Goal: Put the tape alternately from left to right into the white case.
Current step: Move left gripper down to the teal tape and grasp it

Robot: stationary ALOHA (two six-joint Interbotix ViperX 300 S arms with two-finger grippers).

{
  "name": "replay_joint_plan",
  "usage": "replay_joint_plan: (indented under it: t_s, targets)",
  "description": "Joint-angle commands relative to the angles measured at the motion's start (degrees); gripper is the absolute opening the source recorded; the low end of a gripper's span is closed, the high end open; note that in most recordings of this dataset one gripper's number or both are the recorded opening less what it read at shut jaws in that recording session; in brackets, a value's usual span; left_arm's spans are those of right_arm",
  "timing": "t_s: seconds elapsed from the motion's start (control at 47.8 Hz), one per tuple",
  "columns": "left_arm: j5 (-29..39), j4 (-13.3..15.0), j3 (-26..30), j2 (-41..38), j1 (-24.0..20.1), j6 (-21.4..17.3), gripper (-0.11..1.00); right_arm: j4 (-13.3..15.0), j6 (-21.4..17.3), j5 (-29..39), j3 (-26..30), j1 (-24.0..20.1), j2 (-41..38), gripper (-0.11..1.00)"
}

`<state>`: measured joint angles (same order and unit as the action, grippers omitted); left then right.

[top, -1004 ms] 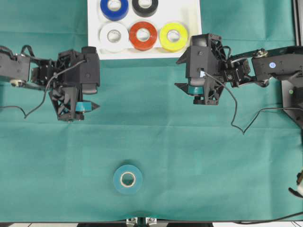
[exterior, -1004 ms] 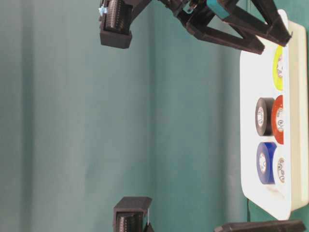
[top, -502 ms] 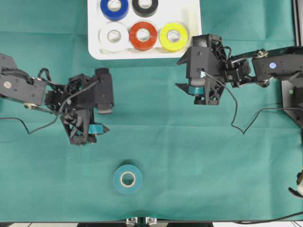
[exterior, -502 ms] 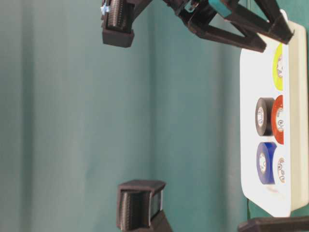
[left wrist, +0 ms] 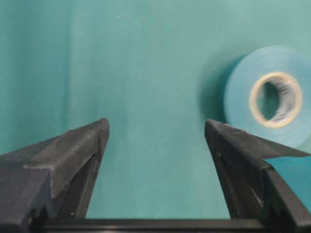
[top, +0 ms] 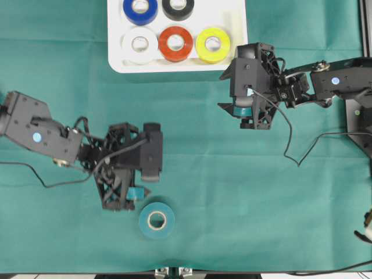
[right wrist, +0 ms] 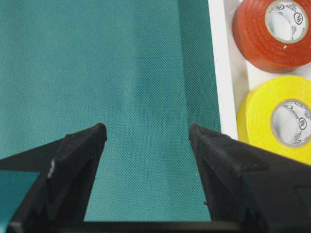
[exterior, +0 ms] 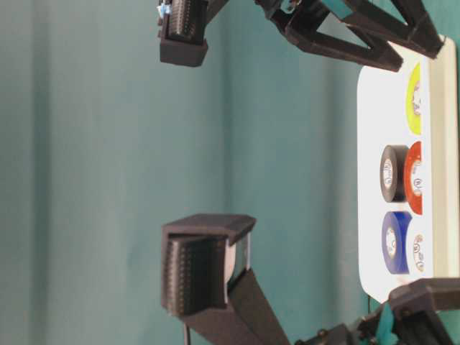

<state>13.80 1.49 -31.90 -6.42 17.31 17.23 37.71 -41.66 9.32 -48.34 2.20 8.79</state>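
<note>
A teal tape roll (top: 156, 220) lies flat on the green cloth near the front edge. In the left wrist view this teal roll (left wrist: 272, 97) sits ahead and to the right, outside the jaws. My left gripper (top: 148, 183) (left wrist: 155, 126) hangs open and empty just above-left of it. At the back, the white case (top: 232, 17) holds blue (top: 140, 10), black (top: 178, 8), white (top: 139, 45), red-orange (top: 175, 43) and yellow (top: 213, 45) rolls. My right gripper (top: 221, 91) (right wrist: 146, 128) is open and empty over cloth beside the case's front right corner.
Green cloth (top: 261, 192) covers the table. A black cable (top: 290, 145) loops from the right arm, and another cable (top: 35, 174) trails from the left arm. The case's back right cell (top: 224, 11) holds no roll. Metal fixtures stand at the right edge (top: 360, 122).
My left arm has swung from beside the case toward the front and right, ending next to the teal roll. The right arm has barely moved. Both grippers stayed open.
</note>
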Motion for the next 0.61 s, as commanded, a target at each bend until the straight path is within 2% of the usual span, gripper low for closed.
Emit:
replay_joint_plan:
  t_s: [0.0,0.126,0.335,0.586]
  targets:
    - [-0.35,0.18,2.02,0.26,1.49,0.00,0.90,0.18,0.00,-0.44,0.53,-0.09,1.14,0.78]
    - [-0.35,0.18,2.90,-0.26,3.08,0.62,0.90,0.09,0.00,-0.44,0.44,-0.09,1.14,0.78]
    - [-0.44,0.18,2.99,-0.62,4.66,4.04,0.90,0.09,-0.09,-0.44,0.44,-0.09,1.14,0.78]
    - [-1.58,0.18,4.83,-3.25,5.36,4.22,0.90,0.09,-0.09,-0.70,0.44,-0.18,1.14,0.78]
